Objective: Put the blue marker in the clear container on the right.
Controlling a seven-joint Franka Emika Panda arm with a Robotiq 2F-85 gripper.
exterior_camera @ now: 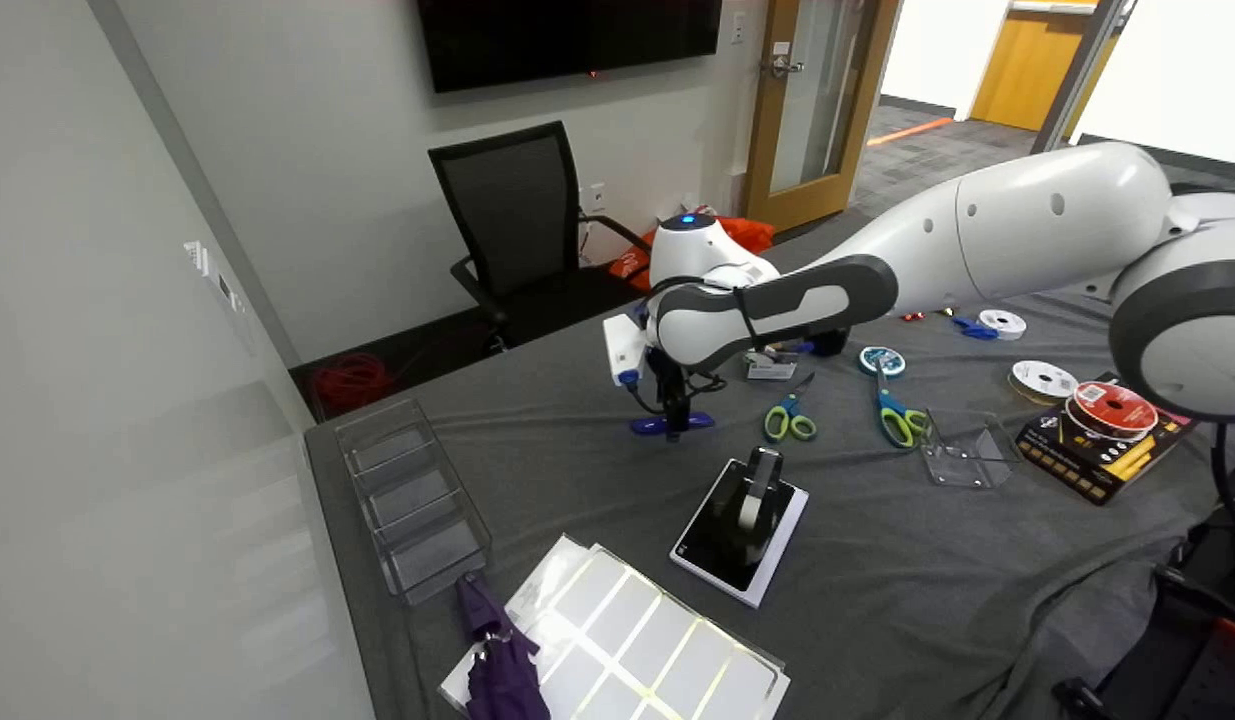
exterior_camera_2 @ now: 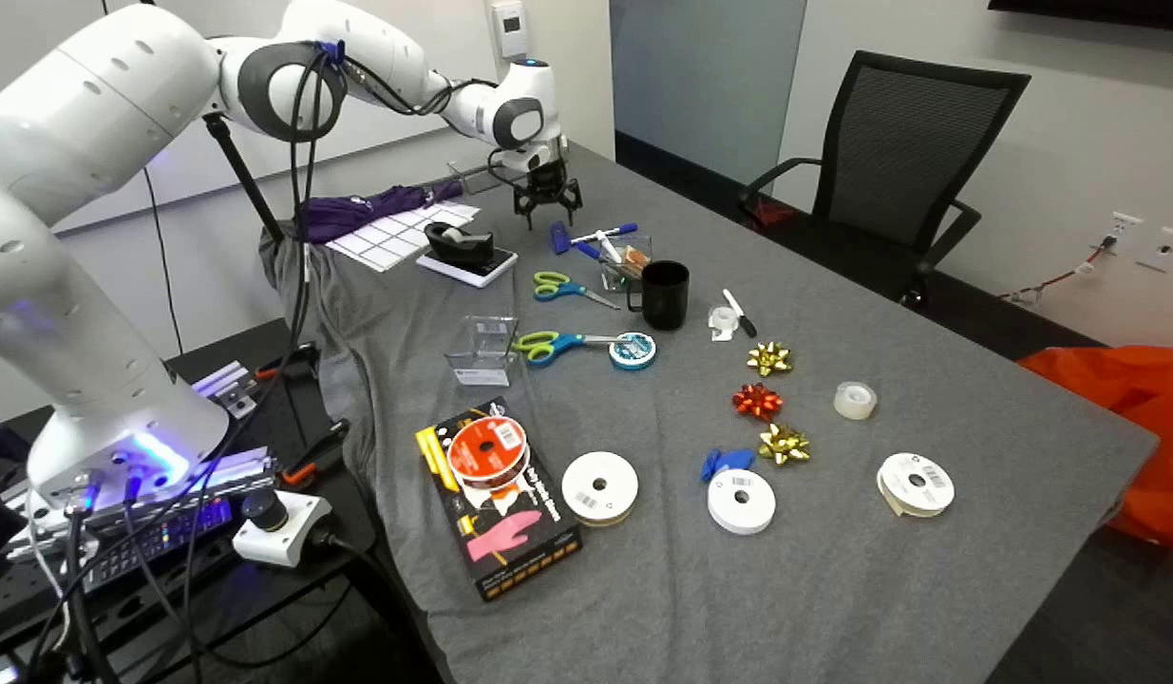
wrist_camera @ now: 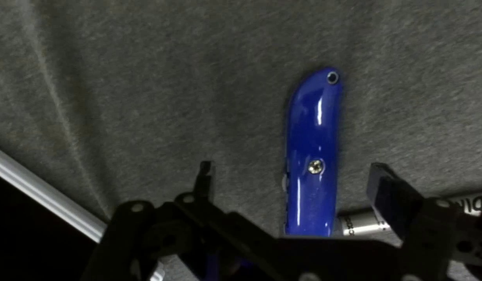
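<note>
Marker (exterior_camera_2: 602, 234) crosswise to knife (wrist_camera: 314, 148); blue cap (exterior_camera_2: 628, 229) points away

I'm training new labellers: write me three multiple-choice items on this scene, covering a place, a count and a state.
1. Where is the red spool relative to the black box?
A) beneath
B) on top
C) inside

2. How many pairs of green-handled scissors are there?
A) four
B) three
C) two

3. How do the fingers stand?
A) apart
B) pressed together
C) crossed

1: B; it sits up on the box in both exterior views.
2: C; both exterior views show two pairs.
3: A; in the wrist view a wide gap separates them, a blue tool showing between.
</note>
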